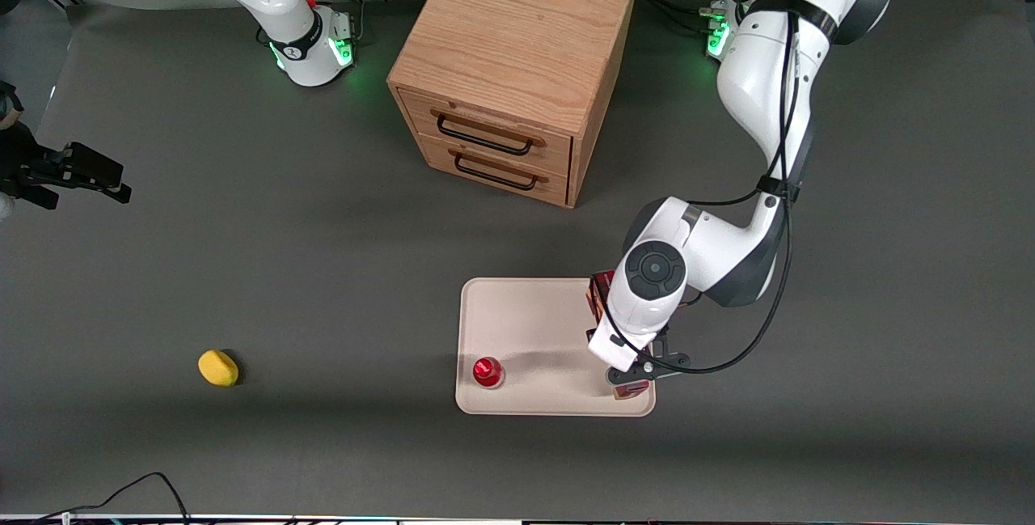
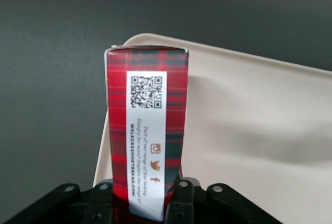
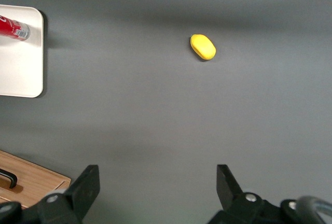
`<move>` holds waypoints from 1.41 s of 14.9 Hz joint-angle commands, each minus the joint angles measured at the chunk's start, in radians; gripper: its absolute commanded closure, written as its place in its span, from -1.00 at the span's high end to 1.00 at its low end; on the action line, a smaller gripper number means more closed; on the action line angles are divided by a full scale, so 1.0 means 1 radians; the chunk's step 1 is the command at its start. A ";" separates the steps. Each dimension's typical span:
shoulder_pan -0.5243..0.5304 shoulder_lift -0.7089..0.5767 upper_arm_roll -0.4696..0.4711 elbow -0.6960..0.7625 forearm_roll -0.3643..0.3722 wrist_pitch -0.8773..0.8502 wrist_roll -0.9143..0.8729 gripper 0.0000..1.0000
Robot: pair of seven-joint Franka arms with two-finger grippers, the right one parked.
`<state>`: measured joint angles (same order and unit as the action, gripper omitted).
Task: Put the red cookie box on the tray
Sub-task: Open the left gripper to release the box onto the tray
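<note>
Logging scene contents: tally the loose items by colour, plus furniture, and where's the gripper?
Red: 2, red cookie box shut in the gripper over the tray, red-capped item on the tray
Yellow: 1, yellow object
Beige: 1, tray
Wood: 1, cabinet
Total: 5

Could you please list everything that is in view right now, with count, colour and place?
Cookie box: one, red tartan with a white label strip, held in the gripper over the tray's edge toward the working arm's end.
Tray: one, pale beige, on the table in front of the cabinet, nearer the front camera.
Red-capped item: one, red, on the tray near the corner closest to the front camera.
Yellow object: one, yellow, on the table toward the parked arm's end.
Cabinet: one, light wood with two drawers and dark handles, farther from the front camera than the tray.
Table: one, dark grey.
Gripper: one, black, above the tray's edge, shut on the cookie box.
</note>
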<state>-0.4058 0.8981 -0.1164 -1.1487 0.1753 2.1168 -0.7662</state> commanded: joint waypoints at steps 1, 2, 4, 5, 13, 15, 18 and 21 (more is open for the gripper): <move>0.001 -0.007 0.006 -0.038 0.009 0.032 -0.019 -1.00; 0.002 -0.007 0.006 -0.043 0.009 0.037 -0.021 -1.00; 0.002 0.002 0.006 -0.058 0.007 0.045 -0.025 -1.00; 0.002 0.002 0.006 -0.066 0.009 0.048 -0.025 -1.00; 0.016 0.015 0.006 -0.079 0.019 0.088 -0.005 1.00; 0.019 0.002 0.006 -0.071 0.019 0.066 -0.010 1.00; 0.027 -0.030 0.004 -0.051 0.012 -0.022 -0.004 1.00; 0.035 -0.047 -0.005 0.032 0.000 -0.185 0.005 1.00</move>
<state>-0.3767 0.8829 -0.1125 -1.1611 0.1776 2.0402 -0.7678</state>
